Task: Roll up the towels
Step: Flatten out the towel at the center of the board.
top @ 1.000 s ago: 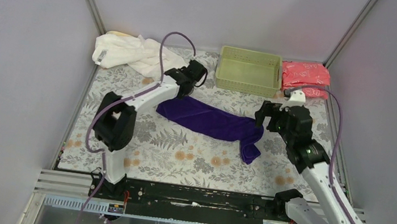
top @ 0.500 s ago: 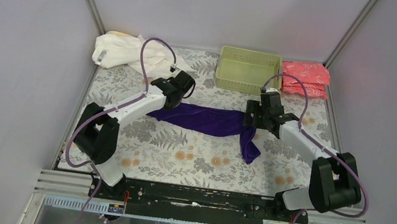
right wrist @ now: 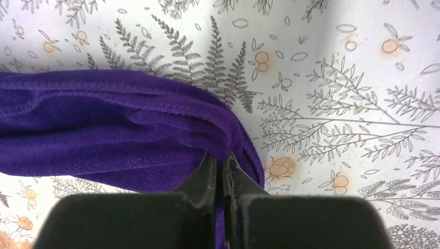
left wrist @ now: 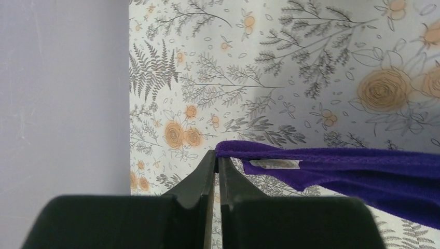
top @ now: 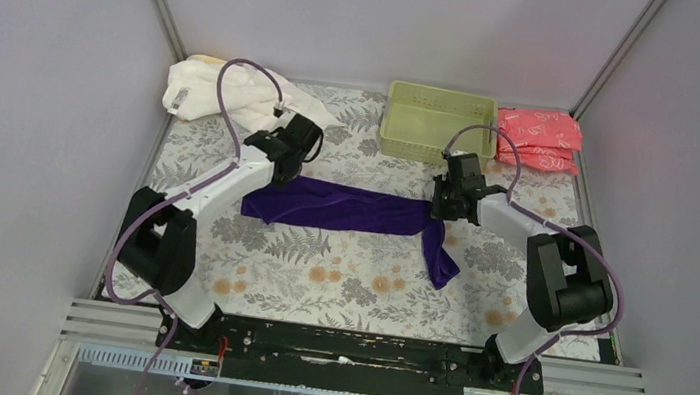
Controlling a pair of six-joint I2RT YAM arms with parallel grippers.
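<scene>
No towel was rolled yet: the purple towel (top: 345, 207) lay stretched out just in front of the green basket (top: 438, 125), the left gripper (top: 279, 167) and the right gripper (top: 438, 208) each pinching one end shut, and the white towel (top: 228, 94) sat crumpled left of the basket.

My left arm (top: 227, 177) and right arm (top: 510, 217) wore white shells over bulky black joint housings. A thin purple cable (top: 222, 91) arched off each wrist, and in the wrist views I saw matte black fingers (left wrist: 200, 176) tapering to narrow tips.
</scene>
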